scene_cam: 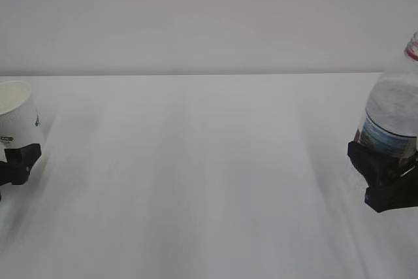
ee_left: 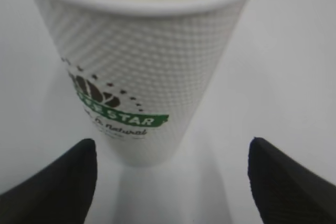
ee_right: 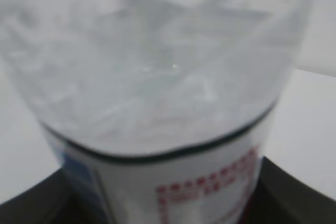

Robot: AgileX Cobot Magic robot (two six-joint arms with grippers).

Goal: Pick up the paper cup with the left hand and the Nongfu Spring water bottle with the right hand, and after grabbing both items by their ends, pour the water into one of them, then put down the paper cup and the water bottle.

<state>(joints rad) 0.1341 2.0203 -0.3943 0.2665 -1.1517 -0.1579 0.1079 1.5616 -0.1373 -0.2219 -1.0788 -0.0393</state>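
The paper cup (ee_left: 142,72) stands upright between the fingers (ee_left: 58,182) of my left hand (ee_left: 170,182), which are spread wide with a clear gap on either side of its narrow base, so nothing is pinched there yet. The Nongfu Spring water bottle (ee_right: 157,103) sits deep in my right hand (scene_cam: 385,184), whose dark fingers (ee_right: 294,192) hug the labelled lower body; I judge that hand to be pressed onto the bottle, though its contact faces are hidden behind the label. The step in hand, as I read it, is securing both things low down before any lift. To do it well I should bring my left fingers together gently on the cup's bottom end, centred, since thin paper will buckle under a hard squeeze, and keep the bottle vertical so the water (ee_right: 157,61) above the label stays level. Beyond my two hands lies only the bare white table (scene_cam: 209,181), with cup and bottle well apart and nothing between them to block bringing them together.
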